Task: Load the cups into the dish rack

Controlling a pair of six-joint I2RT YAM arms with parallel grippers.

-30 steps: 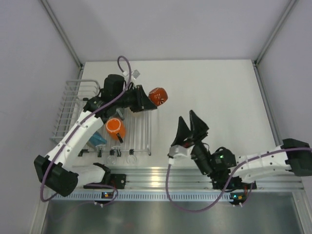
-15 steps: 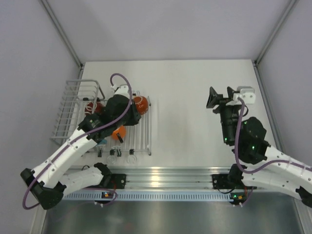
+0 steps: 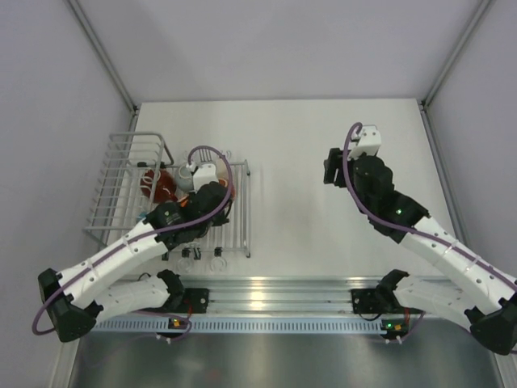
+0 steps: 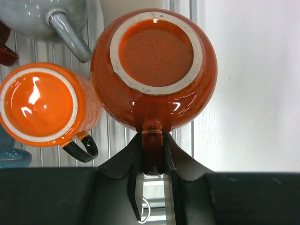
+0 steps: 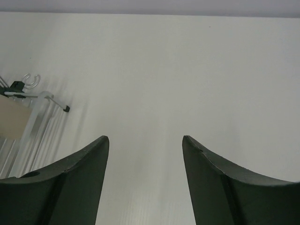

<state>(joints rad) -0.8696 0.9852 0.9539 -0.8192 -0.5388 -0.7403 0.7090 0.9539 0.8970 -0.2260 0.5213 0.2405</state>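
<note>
Left wrist view is filled by the wide red mug [image 4: 154, 56]. It is turned with its base toward the camera, and the pale unglazed foot ring shows clearly. The left gripper [image 4: 153, 139] is closed tightly on the handle of this mug: the two dark fingers [image 4: 137, 154] press on it from both sides, and the mug hangs in front of them. Under the mug lie the white slats of the dish rack [image 4: 115, 140], so the mug is over the low section, at its edge next to the bare table [image 4: 253, 93].

Just beside it, on the left, the bright orange mug [image 4: 40, 103] with a black handle stands on the slats, very near the red one; I cannot tell if they touch. Above it the grey-blue mug [image 4: 42, 16] shows only partly, with its handle pointing toward the red mug.

From the top external camera, the left arm covers most of the low section. The dark red mug [image 3: 164, 184] lies next to the taller basket part, half hidden.

The right gripper [image 3: 333, 171] is over the bare table, well apart from the rack. In its own wrist view the fingers [image 5: 70, 178] stand wide apart and nothing is between them, only the white surface below.
</note>
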